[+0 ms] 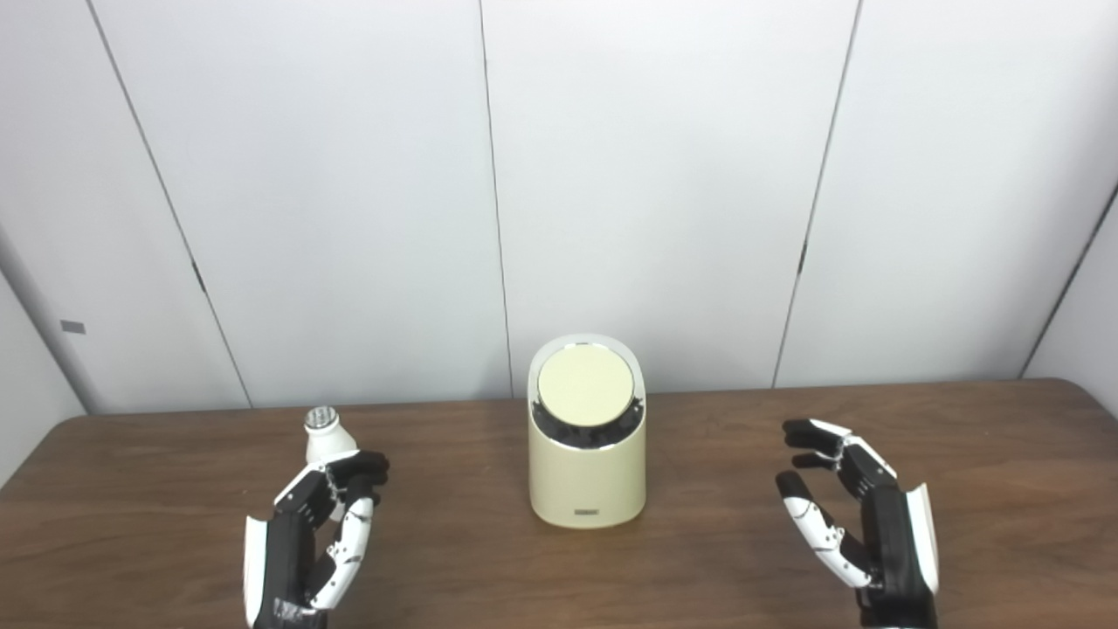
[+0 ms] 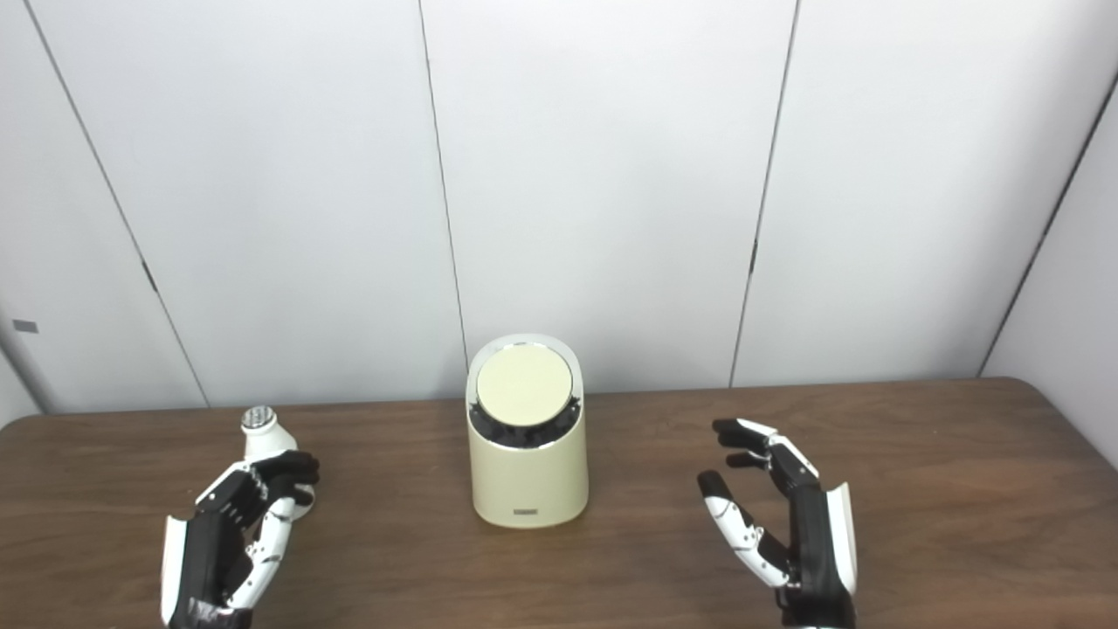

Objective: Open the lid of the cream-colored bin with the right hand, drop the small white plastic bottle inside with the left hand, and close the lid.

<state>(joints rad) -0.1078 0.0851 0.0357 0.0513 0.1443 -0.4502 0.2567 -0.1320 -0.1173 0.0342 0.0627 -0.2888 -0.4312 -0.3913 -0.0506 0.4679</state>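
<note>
A cream-colored bin (image 1: 587, 454) is seen standing upright on the brown wooden worktop (image 1: 699, 568), near the middle and toward the back edge, in front of pale wall panels (image 1: 655, 175). Its round lid (image 1: 585, 385) is tilted toward the cameras and is seated in the dark ring at the top, so the bin is closed.

The small white plastic bottle (image 1: 327, 437) is found to the left of the bin and well apart from it. It stands upright, with a ribbed silvery cap (image 1: 320, 418) at its top. Its lower part is hidden behind the fingers of the left hand (image 1: 314, 533).

The left hand is raised just in front of the bottle, palm turned inward, with its fingers (image 1: 354, 476) curled loosely and its thumb held apart. Nothing is gripped by it. Whether the fingertips touch the bottle cannot be told, since they overlap it in both views.

The right hand (image 1: 860, 524) is held over the worktop to the right of the bin and well apart from it. Its fingers (image 1: 817, 434) are spread and bent slightly toward the bin, the thumb (image 1: 808, 515) is set away from them, and nothing is held. The lid is not touched by it.
</note>
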